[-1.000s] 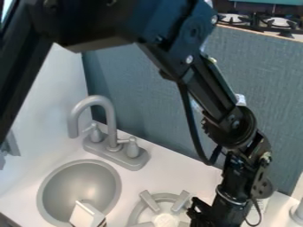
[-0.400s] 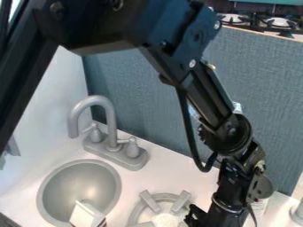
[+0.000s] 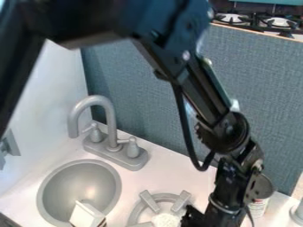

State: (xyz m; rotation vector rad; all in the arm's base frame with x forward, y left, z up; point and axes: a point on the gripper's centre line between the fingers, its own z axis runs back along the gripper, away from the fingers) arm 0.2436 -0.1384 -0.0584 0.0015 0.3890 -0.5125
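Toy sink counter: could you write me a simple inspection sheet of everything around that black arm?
Surface: white counter, grey sink set in.
Job's things: grey burner ring; white item within it, too unclear to name.
Clutter: white box at the sink; white bottle beside the arm.
Gripper: by the ring, at the bottom edge.
Cables: black cable looping along the arm.
Surroundings: grey faucet, blue-grey panel, stove behind.

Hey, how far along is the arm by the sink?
Nothing looks clearly finished: a white box-like thing sits at the sink's near edge. The hand is low by the burner; I can't tell if it holds anything, so what's left is unclear.
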